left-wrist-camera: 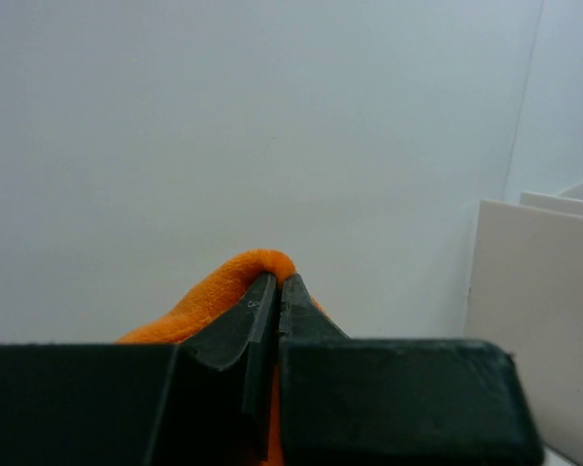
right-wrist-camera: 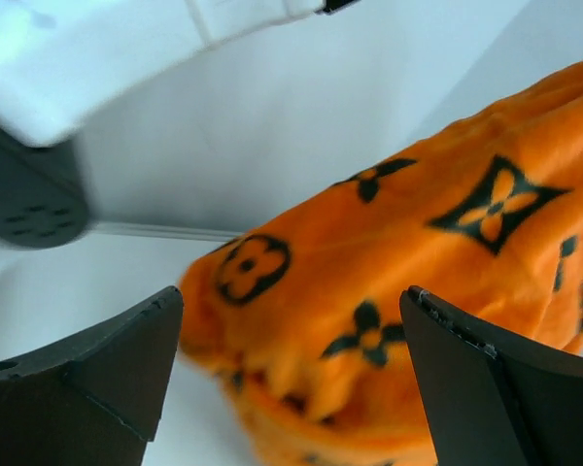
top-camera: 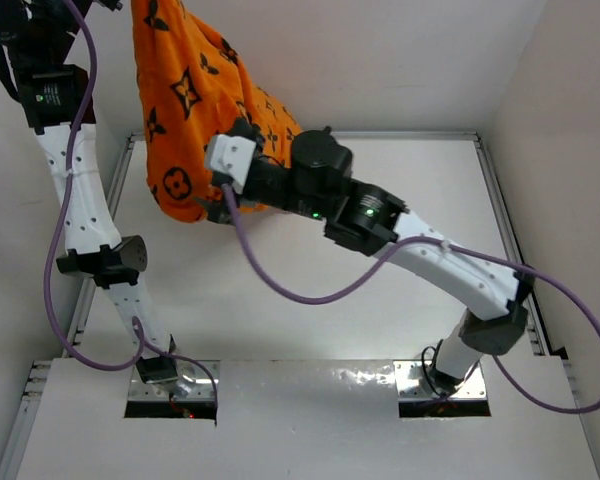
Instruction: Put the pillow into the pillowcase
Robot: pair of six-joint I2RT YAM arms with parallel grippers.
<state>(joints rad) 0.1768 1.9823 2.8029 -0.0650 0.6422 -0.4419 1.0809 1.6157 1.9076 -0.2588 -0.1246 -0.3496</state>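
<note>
The pillowcase [top-camera: 185,90] hangs in the air over the far left corner of the table [top-camera: 310,320], its lower end dangling well above the surface. The left tool [left-wrist-camera: 277,283] is clenched on a fold of the orange fabric at the top and carries the whole sack from up high (in the top view the tool itself is cut off by the picture's upper edge). The right tool [right-wrist-camera: 291,301] is released, its two fingers spread wide and aimed at the lower part of the hanging pillowcase. Fabric fills the view beyond the fingertips, but nothing is pinched, and I cannot tell whether the tips touch the cloth. The pillow shows in no view: no white cushion lies on the table, and the sack hides whatever it may hold. My judgement is that either the stuffing is done and only shaking down and laying flat remain, or the main step is not yet done. The rather full lower half leans toward the first.
</note>
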